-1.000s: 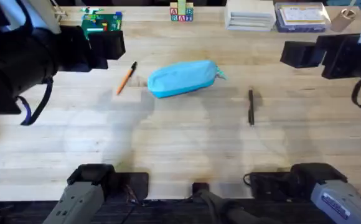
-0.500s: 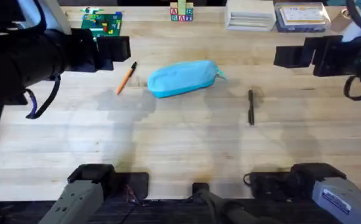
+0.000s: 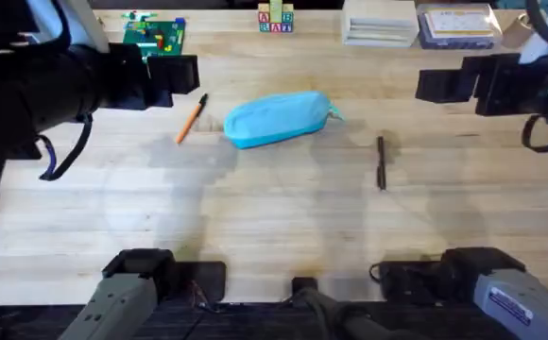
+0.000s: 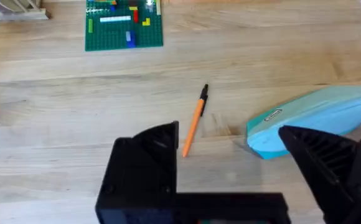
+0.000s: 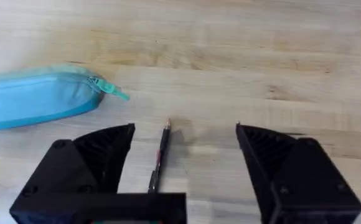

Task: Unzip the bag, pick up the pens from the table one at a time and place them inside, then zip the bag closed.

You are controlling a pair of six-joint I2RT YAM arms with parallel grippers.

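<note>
Light wooden planking forms the table (image 3: 283,217), and in the overhead view the bag (image 3: 276,118) lies zipped near its centre, with the orange pen (image 3: 191,119) just to its left and the black pen (image 3: 381,162) apart on its right. Both arms hang above the far corners; the left gripper (image 3: 181,73) and right gripper (image 3: 436,85) appear only as dark blocks from this angle. The left wrist view shows the left gripper's fingers (image 4: 144,168) spread wide apart over bare wood, holding nothing, with the orange pen between them and one end of the bag beside the far finger. The right wrist view shows the right gripper (image 5: 183,162) equally wide and empty, the black pen lying between its fingers and the pull tab (image 5: 115,92) projecting from the bag's end. Risk: the soft bag will probably slide if the tab is pulled without the other arm bracing it, and the thin pens may roll away from a descending finger. The zipper line itself is hard to make out in every view.
</note>
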